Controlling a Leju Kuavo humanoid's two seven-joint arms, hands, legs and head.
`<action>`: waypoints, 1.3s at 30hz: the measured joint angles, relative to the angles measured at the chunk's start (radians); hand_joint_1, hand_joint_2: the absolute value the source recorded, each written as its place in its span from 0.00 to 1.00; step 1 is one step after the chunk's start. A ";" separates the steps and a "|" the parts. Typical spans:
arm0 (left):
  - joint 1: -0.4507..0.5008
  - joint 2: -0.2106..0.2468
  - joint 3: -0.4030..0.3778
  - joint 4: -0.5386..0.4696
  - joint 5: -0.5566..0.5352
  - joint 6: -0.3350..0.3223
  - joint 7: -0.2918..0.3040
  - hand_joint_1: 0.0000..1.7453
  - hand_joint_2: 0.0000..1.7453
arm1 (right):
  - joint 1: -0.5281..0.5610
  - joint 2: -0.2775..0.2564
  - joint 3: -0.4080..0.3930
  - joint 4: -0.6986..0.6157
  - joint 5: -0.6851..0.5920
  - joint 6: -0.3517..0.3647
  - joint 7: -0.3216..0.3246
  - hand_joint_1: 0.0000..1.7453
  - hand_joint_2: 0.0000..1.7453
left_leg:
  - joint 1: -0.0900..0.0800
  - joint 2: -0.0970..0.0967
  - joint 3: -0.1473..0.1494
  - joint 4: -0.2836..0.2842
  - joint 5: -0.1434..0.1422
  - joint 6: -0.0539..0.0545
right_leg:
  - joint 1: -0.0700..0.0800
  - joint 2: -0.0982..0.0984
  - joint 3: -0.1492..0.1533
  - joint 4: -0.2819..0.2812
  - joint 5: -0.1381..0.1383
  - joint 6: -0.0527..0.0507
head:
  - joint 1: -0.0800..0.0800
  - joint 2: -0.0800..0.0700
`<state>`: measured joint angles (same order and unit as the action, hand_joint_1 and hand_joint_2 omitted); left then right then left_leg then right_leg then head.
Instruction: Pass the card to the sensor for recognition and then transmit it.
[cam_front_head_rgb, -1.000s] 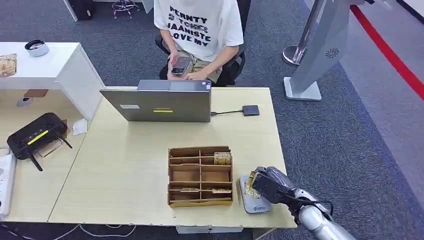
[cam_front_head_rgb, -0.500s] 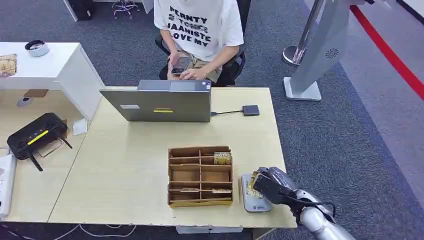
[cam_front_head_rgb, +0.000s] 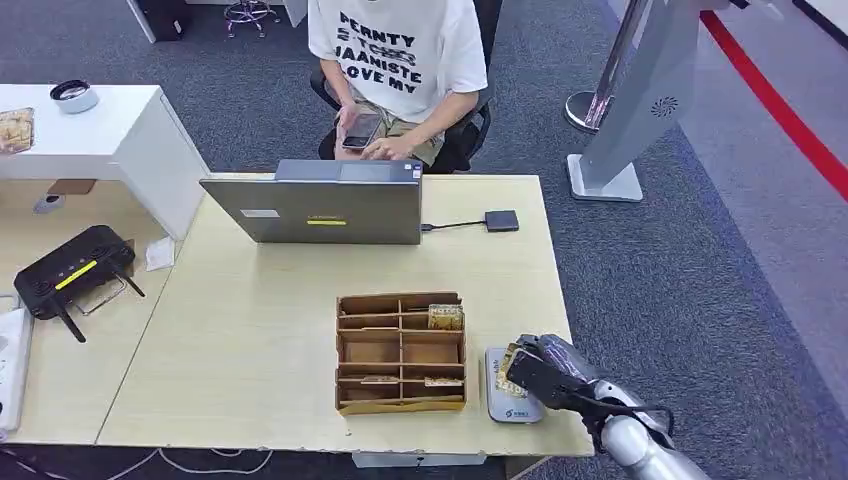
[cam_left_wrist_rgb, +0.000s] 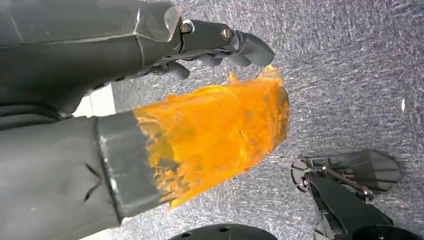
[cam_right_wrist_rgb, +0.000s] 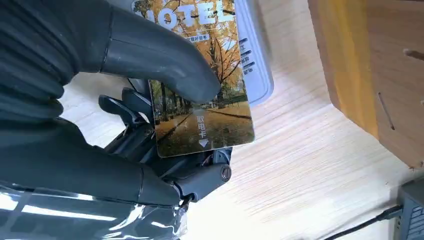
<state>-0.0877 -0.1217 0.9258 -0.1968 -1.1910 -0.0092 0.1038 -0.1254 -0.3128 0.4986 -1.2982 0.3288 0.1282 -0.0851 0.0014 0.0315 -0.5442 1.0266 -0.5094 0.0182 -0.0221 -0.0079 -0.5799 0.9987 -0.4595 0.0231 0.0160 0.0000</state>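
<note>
My right hand (cam_front_head_rgb: 540, 372) holds a hotel card (cam_right_wrist_rgb: 210, 100) printed with autumn trees, the thumb (cam_right_wrist_rgb: 160, 55) pressing on its face. The card (cam_front_head_rgb: 509, 374) hovers just over the grey sensor pad (cam_front_head_rgb: 503, 398) at the table's front right corner; in the right wrist view the pad (cam_right_wrist_rgb: 257, 60) lies under the card's far half. My left hand (cam_left_wrist_rgb: 210, 45) hangs beside my body over grey carpet, fingers curled with nothing in them, its thumb wrapped in orange tape.
A brown divided card box (cam_front_head_rgb: 401, 352) with a few cards stands just left of the sensor. A grey laptop (cam_front_head_rgb: 320, 205) sits at the table's far side, with a seated person (cam_front_head_rgb: 395, 60) behind it using a phone. A black router (cam_front_head_rgb: 70, 272) lies left.
My right hand has barely moved, keeping the card over the sensor pad. The pad has slid slightly right; the rest is still.
</note>
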 joint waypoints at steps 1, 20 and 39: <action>0.000 0.000 0.000 0.000 0.000 0.000 0.000 0.00 0.00 | 0.000 0.000 0.000 0.000 0.001 0.000 0.000 1.00 1.00 | 0.000 0.000 0.000 0.000 0.000 0.000 | 0.000 0.000 0.000 0.000 0.000 0.000 | 0.000 0.000; 0.000 0.000 0.000 0.000 -0.006 0.000 0.000 0.00 0.00 | 0.003 0.000 -0.007 -0.002 0.022 -0.005 0.001 1.00 1.00 | 0.000 0.000 0.000 0.000 0.000 0.000 | 0.000 0.000 0.000 0.000 0.000 0.000 | 0.000 0.000; 0.000 0.000 0.000 0.000 -0.011 -0.001 0.001 0.00 0.00 | 0.004 0.000 -0.008 -0.005 0.029 -0.005 0.002 1.00 1.00 | 0.000 0.000 0.000 0.000 0.000 0.000 | 0.000 0.000 0.000 0.000 0.000 0.000 | 0.000 0.000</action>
<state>-0.0877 -0.1217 0.9258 -0.1972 -1.2024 -0.0099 0.1045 -0.1216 -0.3128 0.4902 -1.3027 0.3578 0.1232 -0.0835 0.0014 0.0315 -0.5441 1.0266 -0.5094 0.0182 -0.0221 -0.0079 -0.5797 0.9987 -0.4595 0.0231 0.0160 0.0000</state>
